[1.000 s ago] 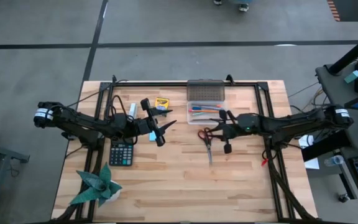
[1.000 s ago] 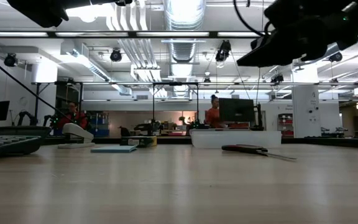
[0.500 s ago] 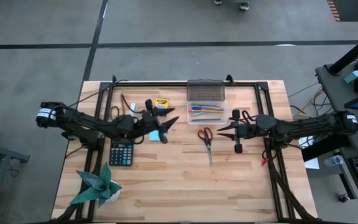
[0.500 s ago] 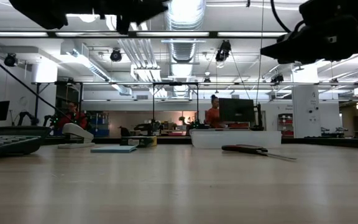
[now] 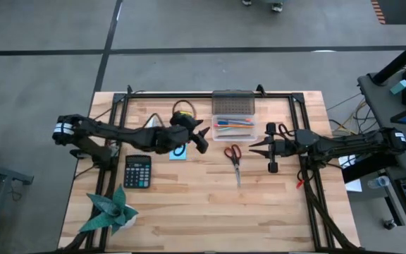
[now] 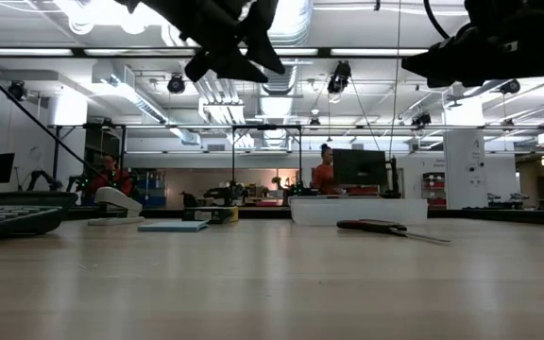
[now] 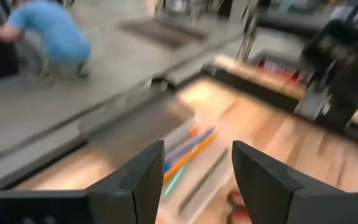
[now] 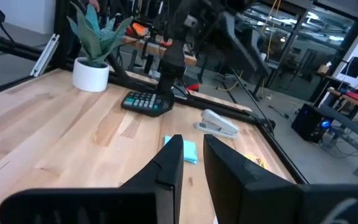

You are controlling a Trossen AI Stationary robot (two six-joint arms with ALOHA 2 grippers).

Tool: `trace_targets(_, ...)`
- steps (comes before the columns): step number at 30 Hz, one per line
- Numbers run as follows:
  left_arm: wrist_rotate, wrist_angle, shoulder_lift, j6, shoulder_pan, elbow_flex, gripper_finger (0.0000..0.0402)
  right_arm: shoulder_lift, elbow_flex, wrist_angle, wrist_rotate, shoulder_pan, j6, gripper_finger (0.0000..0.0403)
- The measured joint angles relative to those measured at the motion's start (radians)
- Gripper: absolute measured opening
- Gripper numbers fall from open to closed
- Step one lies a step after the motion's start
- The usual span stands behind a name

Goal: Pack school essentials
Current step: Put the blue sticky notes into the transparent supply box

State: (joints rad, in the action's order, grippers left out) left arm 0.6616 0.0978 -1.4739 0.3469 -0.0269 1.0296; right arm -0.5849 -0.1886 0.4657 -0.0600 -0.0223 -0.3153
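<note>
Both grippers, left (image 5: 201,140) and right (image 5: 254,147), hover empty with fingers apart; pens lie in the tray (image 5: 234,126), while scissors (image 5: 234,158) and note pad (image 5: 177,152) remain unpacked.

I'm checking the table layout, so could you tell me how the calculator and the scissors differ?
The calculator is a black block with rows of keys, on the table's left side. The scissors are thin, red-handled with a metal blade, right of centre near the clear pencil box. Both lie flat on the wooden table, untouched by either gripper.
</note>
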Motion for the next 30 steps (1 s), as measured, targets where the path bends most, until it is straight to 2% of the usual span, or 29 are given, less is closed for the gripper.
trace_targets(5, -0.014, -0.359, -0.069, 0.170, 0.008, 0.129, 0.0171, 0.001, 0.000, 0.002, 0.001, 0.000, 0.000, 0.0052)
trace_targets(16, -0.243, -0.868, -0.217, 0.563, 0.032, 0.249, 0.0171, 0.001, 0.000, 0.000, 0.001, 0.000, -0.001, 0.0052)
trace_targets(19, -0.313, -0.946, -0.248, 0.622, 0.041, 0.239, 0.0171, 0.001, 0.000, 0.000, 0.001, 0.000, -0.003, 0.0052)
trace_targets(30, -0.336, -0.970, -0.377, 0.611, 0.055, 0.236, 0.0171, 0.001, 0.000, -0.004, 0.001, -0.003, -0.013, 0.0052)
